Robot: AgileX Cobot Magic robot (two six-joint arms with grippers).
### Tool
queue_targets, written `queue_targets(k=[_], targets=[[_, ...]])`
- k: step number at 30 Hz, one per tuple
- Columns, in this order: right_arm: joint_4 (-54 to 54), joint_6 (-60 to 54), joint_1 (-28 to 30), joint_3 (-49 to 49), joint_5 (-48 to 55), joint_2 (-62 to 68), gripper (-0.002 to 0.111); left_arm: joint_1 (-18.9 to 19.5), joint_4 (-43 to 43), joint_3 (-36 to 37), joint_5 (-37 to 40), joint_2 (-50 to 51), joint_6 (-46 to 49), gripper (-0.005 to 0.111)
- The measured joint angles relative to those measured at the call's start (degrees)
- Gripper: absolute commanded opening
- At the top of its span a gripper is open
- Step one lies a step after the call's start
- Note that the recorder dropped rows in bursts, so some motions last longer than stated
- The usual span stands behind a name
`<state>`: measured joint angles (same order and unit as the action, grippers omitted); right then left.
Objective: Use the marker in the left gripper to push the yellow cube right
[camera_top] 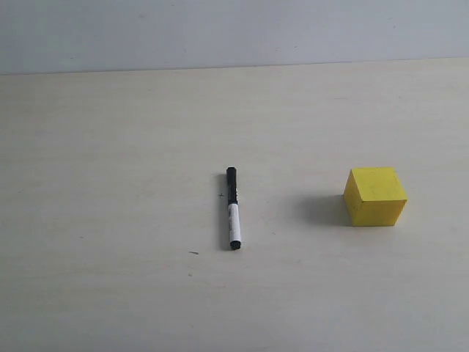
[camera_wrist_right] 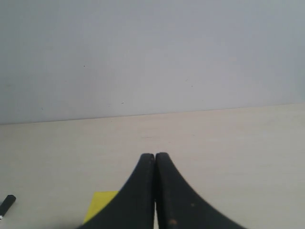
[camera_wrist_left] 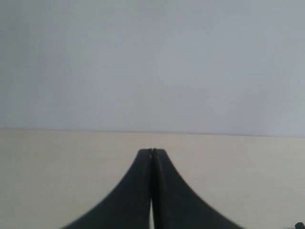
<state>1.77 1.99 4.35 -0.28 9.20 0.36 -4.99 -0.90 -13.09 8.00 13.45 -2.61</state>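
Observation:
The marker [camera_top: 233, 208] lies flat on the pale table [camera_top: 110, 183], black cap toward the back wall, white barrel toward the front. The yellow cube [camera_top: 376, 196] rests to its right, well apart from it. Neither arm appears in the exterior view. In the left wrist view my left gripper [camera_wrist_left: 152, 151] is shut with nothing between its fingers, facing bare table and wall. My right gripper [camera_wrist_right: 155, 155] is also shut and empty. Part of the yellow cube [camera_wrist_right: 101, 204] shows beside its fingers, and the marker's black tip [camera_wrist_right: 6, 204] is at the frame edge.
A plain grey-white wall [camera_top: 234, 29] stands behind the table's back edge. A small dark speck [camera_top: 193, 253] lies on the tabletop left of the marker's near end.

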Motion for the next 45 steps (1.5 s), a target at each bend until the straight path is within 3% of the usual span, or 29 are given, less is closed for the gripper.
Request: queue_targets(k=[3, 6, 45], targets=[[0.00, 0.00, 0.00, 0.00, 0.00, 0.00, 0.000, 0.32, 0.00, 8.80, -2.49, -10.24, -0.36, 0.000], [0.00, 0.00, 0.00, 0.00, 0.00, 0.00, 0.000, 0.41, 0.00, 12.79, -3.47, -13.04, -0.57, 0.000], [0.00, 0.00, 0.00, 0.00, 0.00, 0.00, 0.000, 0.41, 0.12, 12.92, -3.35, -13.04, 0.51, 0.000]])
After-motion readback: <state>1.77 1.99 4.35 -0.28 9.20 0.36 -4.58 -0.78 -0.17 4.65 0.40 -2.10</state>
